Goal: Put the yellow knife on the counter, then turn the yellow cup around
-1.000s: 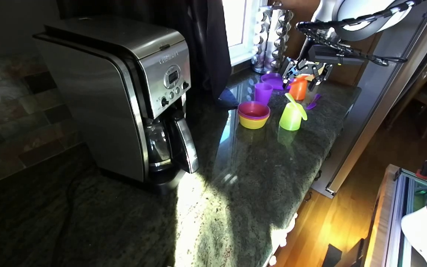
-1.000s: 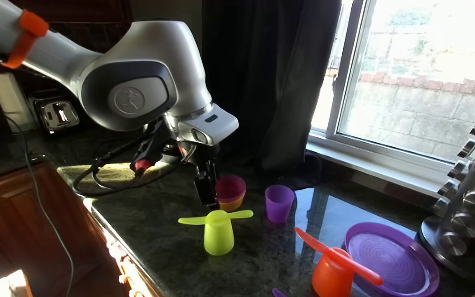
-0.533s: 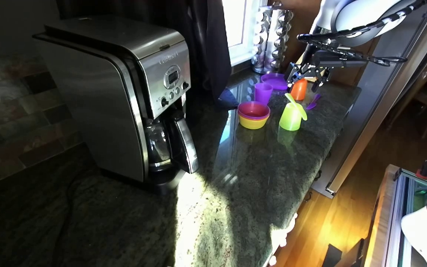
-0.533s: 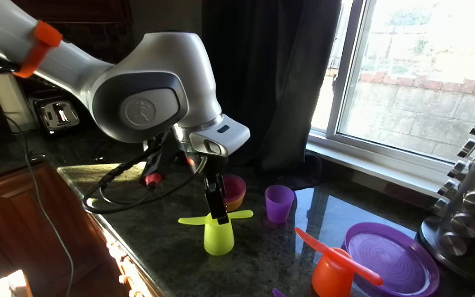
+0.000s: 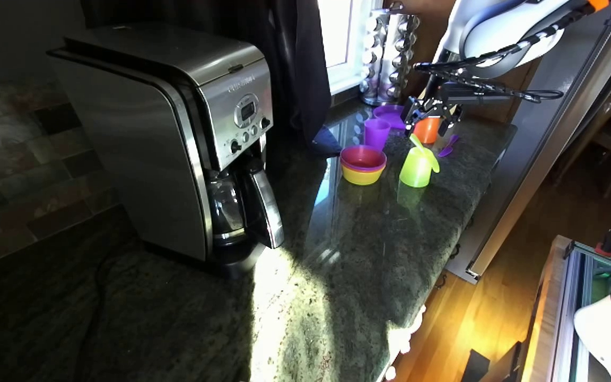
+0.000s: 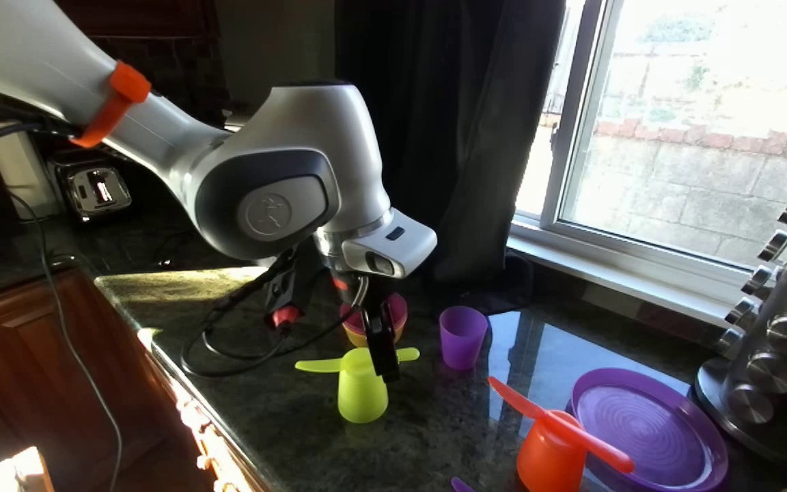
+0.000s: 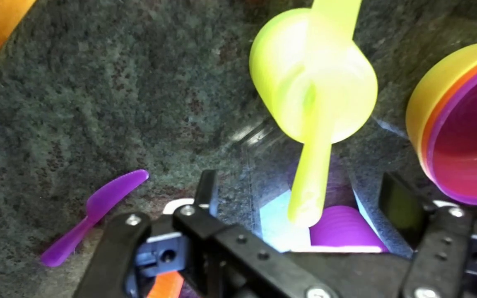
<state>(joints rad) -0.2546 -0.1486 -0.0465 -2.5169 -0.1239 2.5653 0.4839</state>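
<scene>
The yellow cup [image 6: 363,400] stands upside down on the dark counter [image 6: 298,444]. The yellow knife [image 6: 318,366] lies across its upturned base, both ends sticking out. The cup [image 5: 415,172] and knife [image 5: 431,159] also show in an exterior view. In the wrist view the knife's near end [image 7: 311,182] points between the open jaws, one finger on each side and apart from it. The gripper [image 7: 299,188] is open and empty. In an exterior view the gripper [image 6: 387,377] hangs at the cup's side and hides part of the knife.
Stacked bowls [image 7: 466,124] stand close to the cup, near one finger. A purple cup [image 6: 462,338], an orange cup [image 6: 550,458] with an orange knife on it, a purple plate [image 6: 646,430] and a purple knife [image 7: 97,211] are nearby. A coffee maker [image 5: 178,138] stands further along.
The gripper has come down and across to the knife's end, moving right and down in an exterior view. The jaws stay open. The cup and knife have not moved.
</scene>
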